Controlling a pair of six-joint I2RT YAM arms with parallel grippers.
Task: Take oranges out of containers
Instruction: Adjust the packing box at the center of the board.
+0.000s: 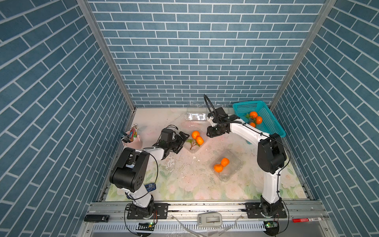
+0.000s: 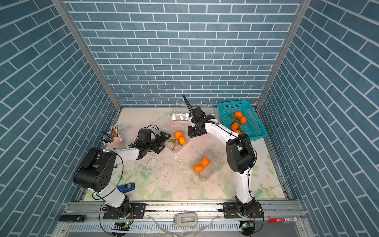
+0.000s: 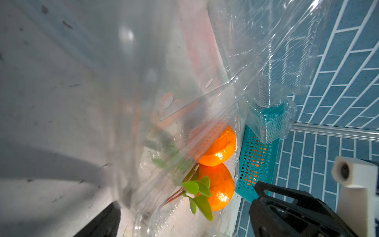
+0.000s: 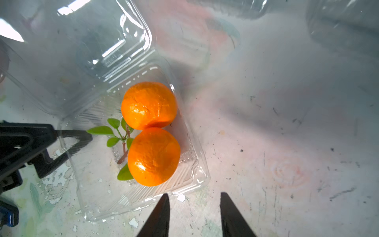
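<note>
The right gripper (image 4: pixel 194 198), fingers apart and empty, hovers beside an open container (image 4: pixel 98 190) holding two oranges (image 4: pixel 148 104). The left gripper (image 1: pixel 182 143) spreads wide at its edge. Another container (image 1: pixel 235 162) holds two, the basket (image 2: pixel 257 127) four; in a top view the right arm (image 1: pixel 244 130) hides one.

left gripper (image 1: pixel 181 143): jaws wide apart | right gripper (image 4: pixel 194 196): jaws partly apart, empty

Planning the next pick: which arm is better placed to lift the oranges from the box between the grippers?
Probably right: the right gripper hangs open, pointing down beside the oranges; the left gripper sits side-on at the box's edge.
</note>
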